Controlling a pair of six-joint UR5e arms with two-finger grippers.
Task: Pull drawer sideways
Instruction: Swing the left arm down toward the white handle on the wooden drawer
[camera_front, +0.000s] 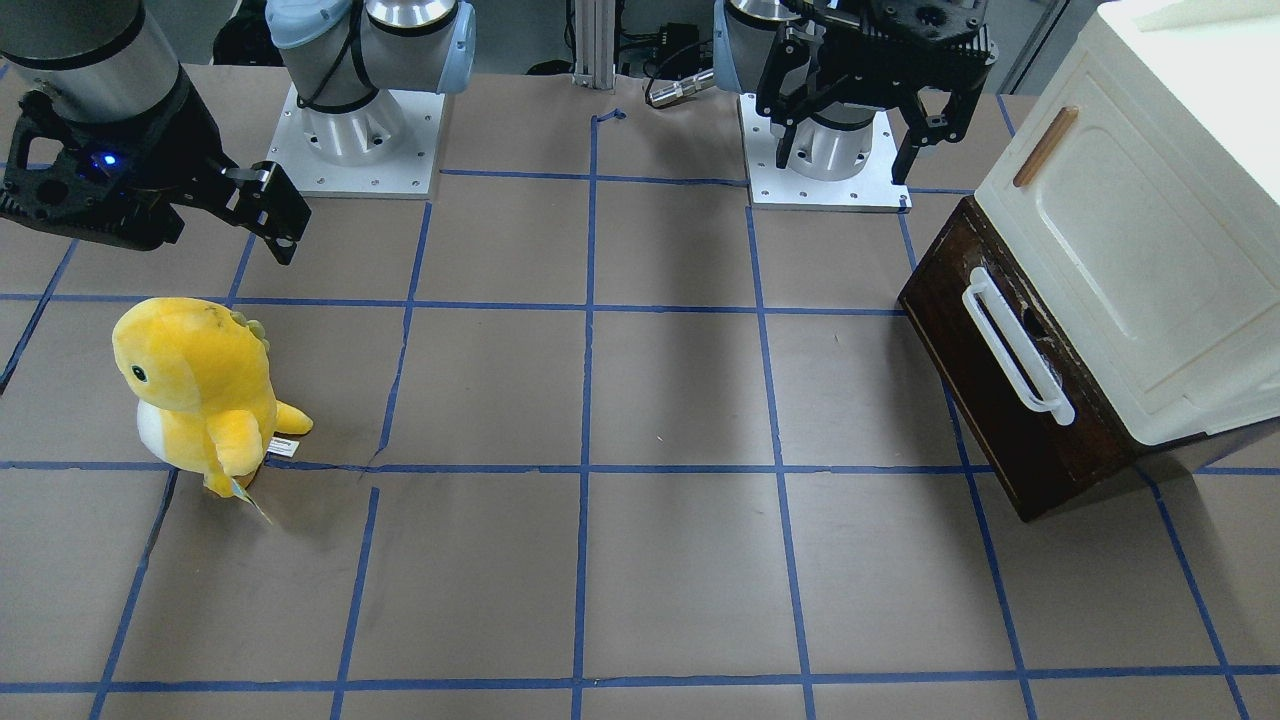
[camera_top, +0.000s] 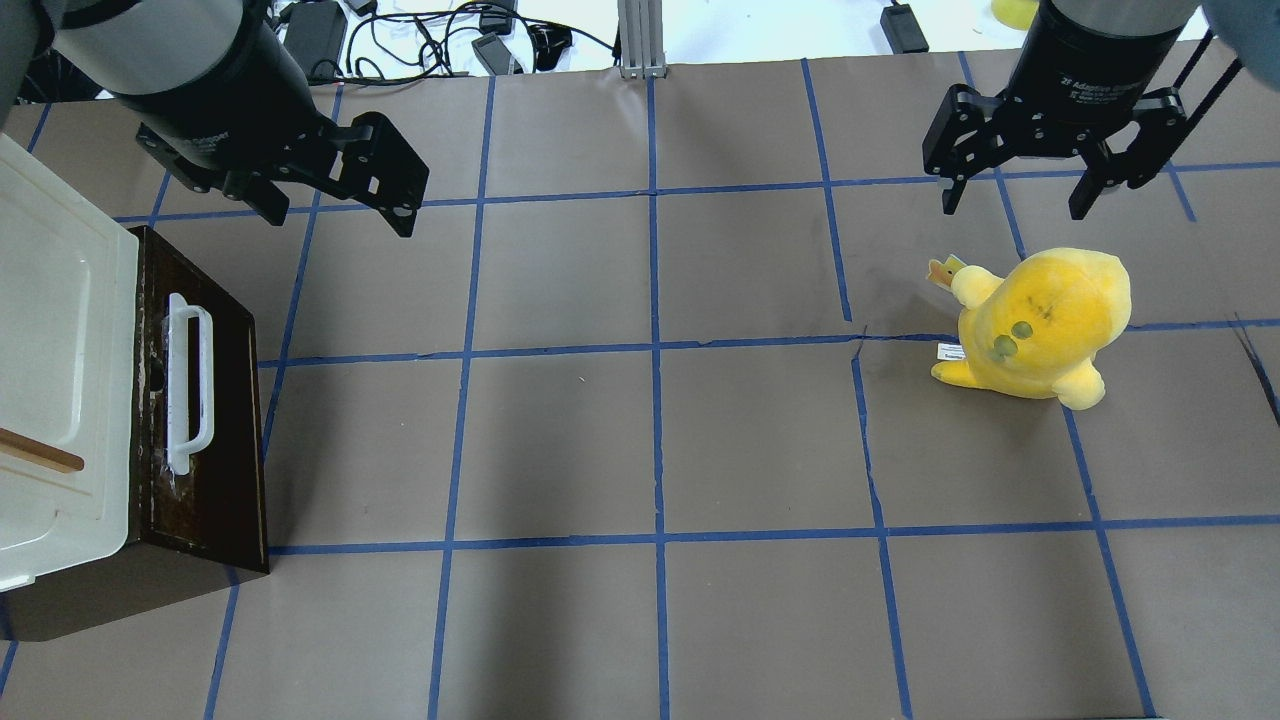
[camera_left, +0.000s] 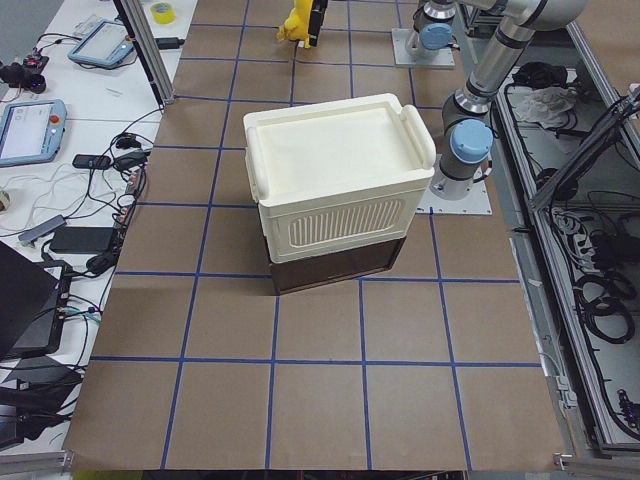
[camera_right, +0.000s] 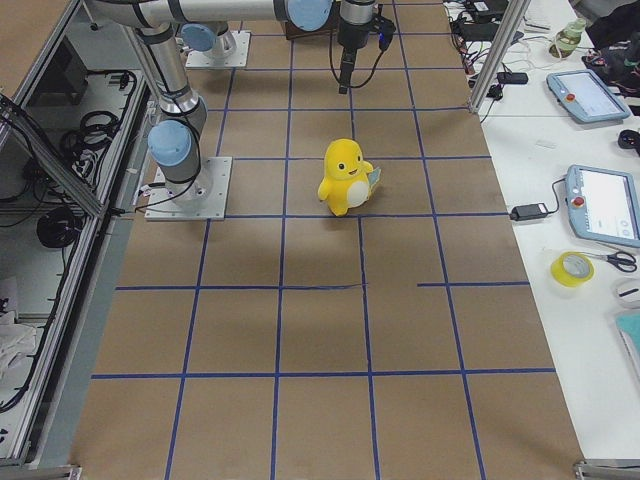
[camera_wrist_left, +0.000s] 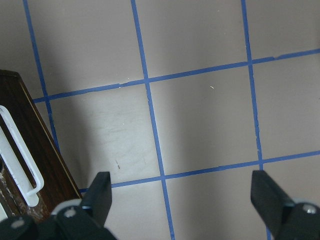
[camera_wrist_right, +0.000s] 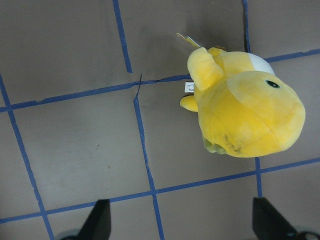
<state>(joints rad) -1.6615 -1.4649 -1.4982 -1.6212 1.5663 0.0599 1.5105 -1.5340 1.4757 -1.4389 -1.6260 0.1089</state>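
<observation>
1. Mostly bare brown table (camera_top: 650, 450) lies in front of the drawer (camera_top: 230, 440), and nothing rests on the squares that its front faces.
2. The drawer sits at the table's left end, under a cream cabinet (camera_top: 50, 330). Its dark front faces the table's middle and its lower edge meets the tabletop.
3. The left gripper (camera_top: 340, 222) hangs above the table near one end of the drawer's handle (camera_top: 187, 385), apart from it. Its fingers are spread wide and hold nothing.
4. The right gripper (camera_top: 1012, 205) hangs at the opposite end of the table, well apart from the drawer. Its fingers are also spread and empty.
5. A yellow plush dinosaur (camera_top: 1040, 320) stands upright just beside the right gripper, well apart from the drawer and outside the room in front of it.
6. The cabinet door above the drawer carries a small wooden handle (camera_top: 40, 452).
7. The drawer front is dark brown wood with a worn, mottled grain. Its handle is a long white bar with rounded ends, standing off the wood.
8. The cabinet is smooth moulded cream plastic with ribbed side panels.
9. The tabletop is matt brown, crossed by blue tape lines (camera_top: 655, 345) that form a grid of squares.
10. The plush is soft and round, with a white belly and a paper tag.
</observation>
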